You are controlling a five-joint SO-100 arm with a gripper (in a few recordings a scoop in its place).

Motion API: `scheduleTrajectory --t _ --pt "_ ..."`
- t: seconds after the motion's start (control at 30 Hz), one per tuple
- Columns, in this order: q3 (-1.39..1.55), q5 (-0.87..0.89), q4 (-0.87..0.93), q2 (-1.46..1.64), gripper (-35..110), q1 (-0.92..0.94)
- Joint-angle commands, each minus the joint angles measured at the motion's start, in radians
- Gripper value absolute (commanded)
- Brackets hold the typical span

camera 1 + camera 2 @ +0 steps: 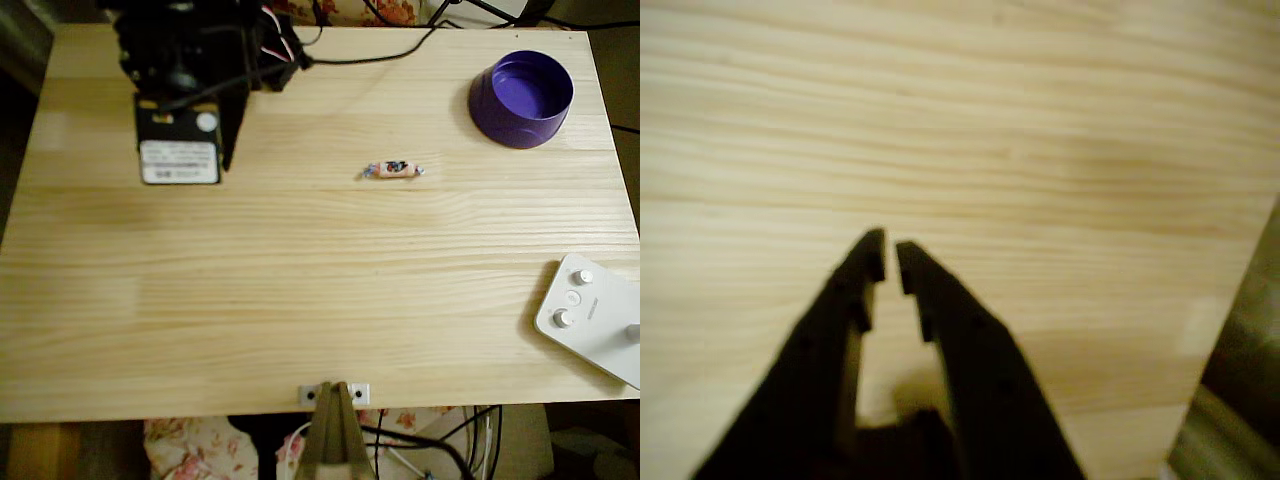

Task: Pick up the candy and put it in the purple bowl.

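With the hand point(890, 262) nearly closed and empty over bare desk point(300, 290), it should open, then straddle the candy point(393, 169) across its narrow middle.

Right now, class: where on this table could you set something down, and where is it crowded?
Bare wood spans the table below the candy, left of the white device. Crowded: the arm top left, the purple bowl top right.

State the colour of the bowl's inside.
The purple bowl has a lighter purple inside than its deep purple outer wall, seen best in the overhead view.
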Motion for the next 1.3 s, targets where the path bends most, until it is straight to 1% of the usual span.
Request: scheduleTrajectory --t 0.0,0.17,0.47,0.7,0.93,1.27 --pt "-0.199 -0.083 0.08 -0.032 -1 -0.066" --pt "-0.357 -0.249 0.187 -0.103 -1 -0.186" --pt "-0.561 -0.258 0.364 -0.276 -1 -0.48" --pt "-0.588 -0.275 0.37 -0.354 0 -0.638" --pt "-0.595 -0.29 0.388 -0.403 4 -0.779" --pt "-0.538 -0.311 0.318 -0.443 12 -0.874"
